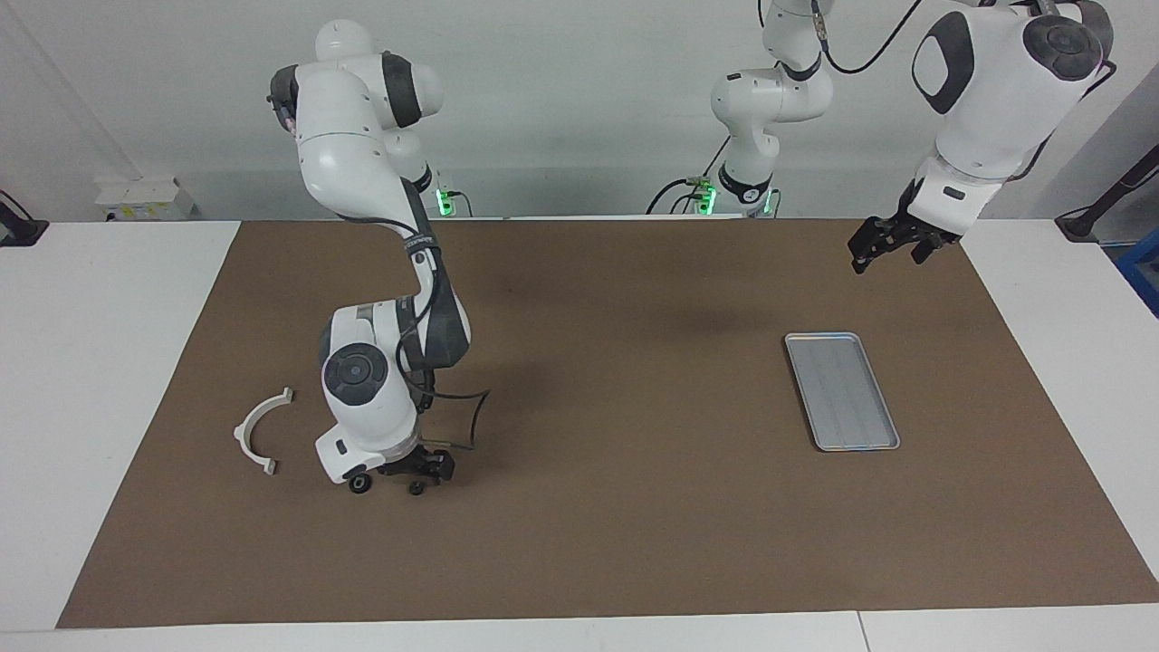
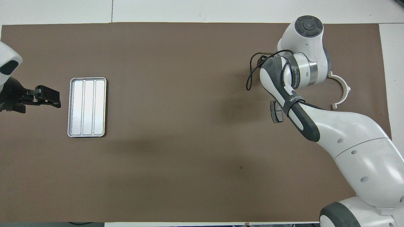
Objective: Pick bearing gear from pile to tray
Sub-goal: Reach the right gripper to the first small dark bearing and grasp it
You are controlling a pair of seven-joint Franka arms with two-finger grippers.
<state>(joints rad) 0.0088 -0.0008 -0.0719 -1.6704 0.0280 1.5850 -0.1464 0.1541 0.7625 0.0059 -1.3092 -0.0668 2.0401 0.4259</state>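
Brown mat (image 1: 598, 525) as landmark throughout, laid over a white table (image 1: 109, 362). Tray (image 1: 841, 390): silver, ridged, flat on the mat toward the left arm's end, nothing in it. Bracket (image 1: 260, 429): white half-ring, on the mat toward the right arm's end, just beside the right arm's wrist. Small black round pieces: two on the mat, farther from the robots than the bracket; one (image 1: 360, 484) showing under the edge of the wrist housing, the other (image 1: 416, 487) directly beneath the claw. Brake pad (image 2: 276, 112): dark grey, on the mat nearer the robots than the round pieces, partly hidden by the right forearm in the overhead view (only one pad made out). Right gripper (image 1: 418, 469): lowered to the mat at the second round piece; fingers spread, not pinching the piece; whether it touches cannot be told. Left gripper (image 1: 888, 240): raised over the mat's edge at the left arm's end, beside the tray, fingers spread, nothing between them, arm waiting.
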